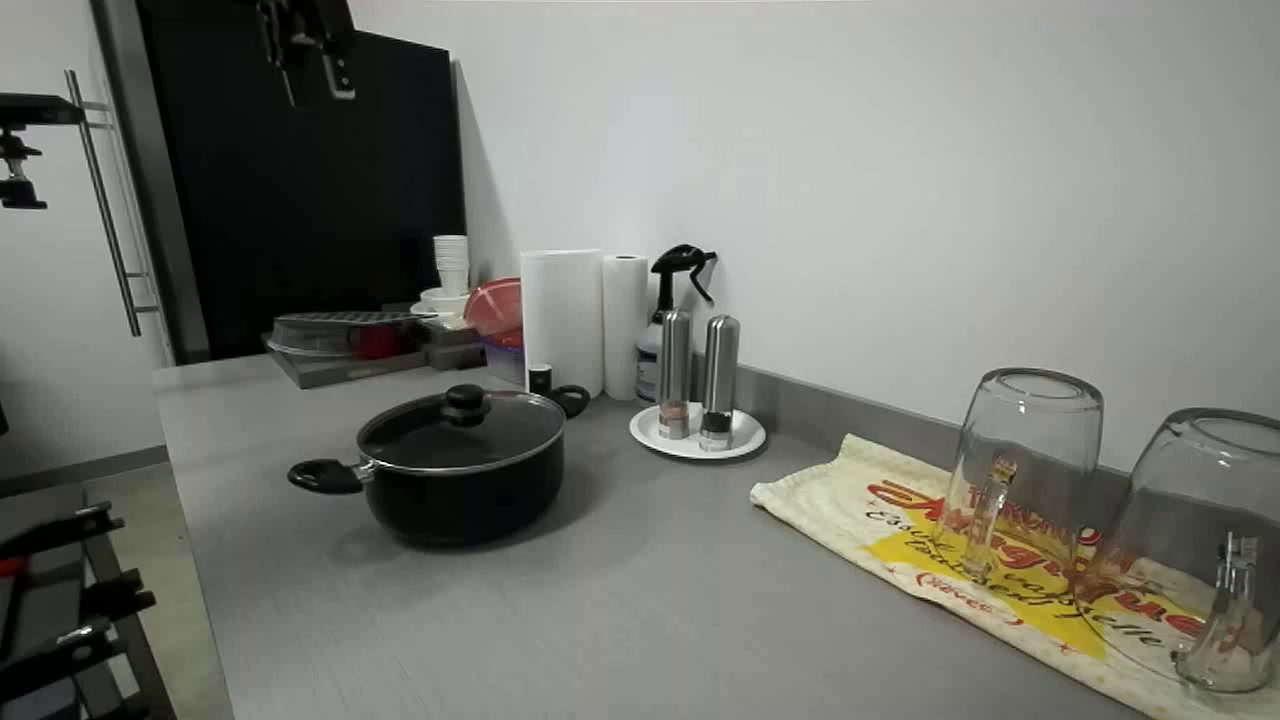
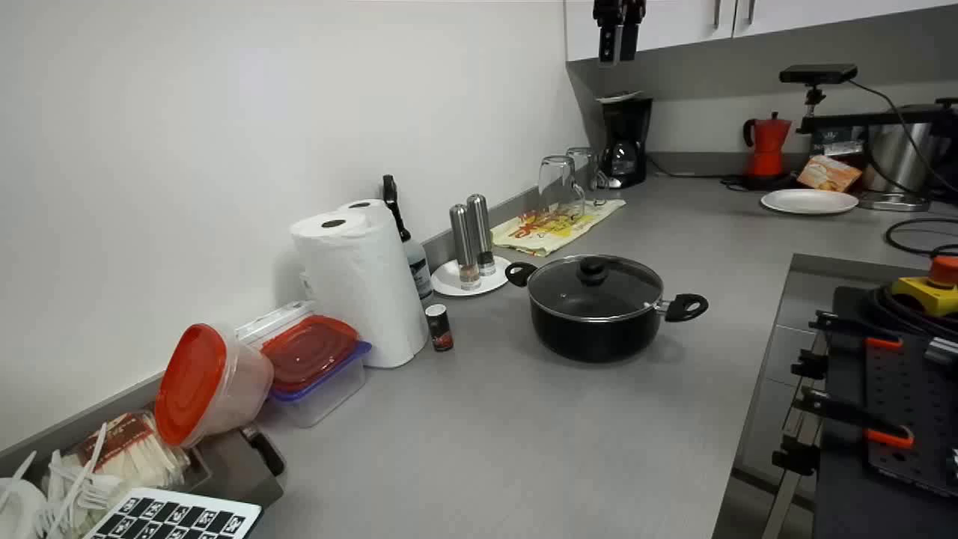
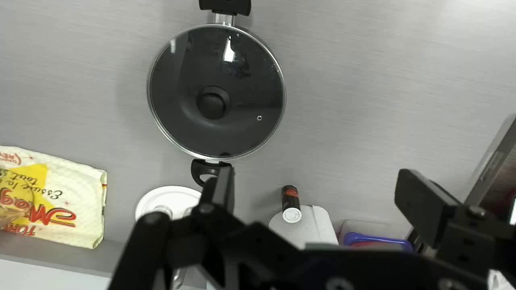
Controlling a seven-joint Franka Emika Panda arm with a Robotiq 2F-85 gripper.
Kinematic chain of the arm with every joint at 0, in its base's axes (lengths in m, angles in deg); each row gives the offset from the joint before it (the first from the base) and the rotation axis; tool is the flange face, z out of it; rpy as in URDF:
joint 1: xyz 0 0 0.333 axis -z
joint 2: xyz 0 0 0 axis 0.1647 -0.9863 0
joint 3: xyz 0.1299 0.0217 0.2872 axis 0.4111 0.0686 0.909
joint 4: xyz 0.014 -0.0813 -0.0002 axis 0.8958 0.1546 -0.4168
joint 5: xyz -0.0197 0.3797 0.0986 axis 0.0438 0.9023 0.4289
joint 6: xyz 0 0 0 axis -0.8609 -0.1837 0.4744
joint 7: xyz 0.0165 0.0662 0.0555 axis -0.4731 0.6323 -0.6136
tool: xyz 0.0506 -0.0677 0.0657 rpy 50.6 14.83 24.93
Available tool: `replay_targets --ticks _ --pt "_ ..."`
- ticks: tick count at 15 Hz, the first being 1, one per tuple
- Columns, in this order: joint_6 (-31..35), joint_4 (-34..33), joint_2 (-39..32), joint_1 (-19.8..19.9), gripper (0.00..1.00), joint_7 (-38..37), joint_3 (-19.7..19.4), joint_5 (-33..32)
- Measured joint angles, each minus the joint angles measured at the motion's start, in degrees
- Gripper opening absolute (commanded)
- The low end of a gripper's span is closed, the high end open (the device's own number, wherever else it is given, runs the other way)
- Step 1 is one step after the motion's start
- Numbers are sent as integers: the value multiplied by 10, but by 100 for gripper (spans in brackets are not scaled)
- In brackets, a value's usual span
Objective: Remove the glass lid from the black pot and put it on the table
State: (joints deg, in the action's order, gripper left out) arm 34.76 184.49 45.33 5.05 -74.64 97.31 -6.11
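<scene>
Resting on the round black pot [image 1: 465, 508] in an exterior view, the metal-rimmed glass lid [image 1: 470, 440] is judged stiff, slippery, fragile, best gripped by its round black knob [image 1: 466, 399]. In an exterior view it is seen at six o'clock from the black two-fingered gripper [image 2: 617, 55]; in the wrist view, ten o'clock from wide-spread, empty jaws.

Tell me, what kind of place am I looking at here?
Probably a kitchen, or perhaps a workplace kitchenette: there is a wide, round black cooking pot under a shallow-domed clear-glass lid, plus a black drip coffee maker and a black-handled red moka pot.
</scene>
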Motion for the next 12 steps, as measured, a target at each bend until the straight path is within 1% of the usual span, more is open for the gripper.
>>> replay_targets --ticks 12 --pt "5 -1 -3 1 100 -4 -1 -1"
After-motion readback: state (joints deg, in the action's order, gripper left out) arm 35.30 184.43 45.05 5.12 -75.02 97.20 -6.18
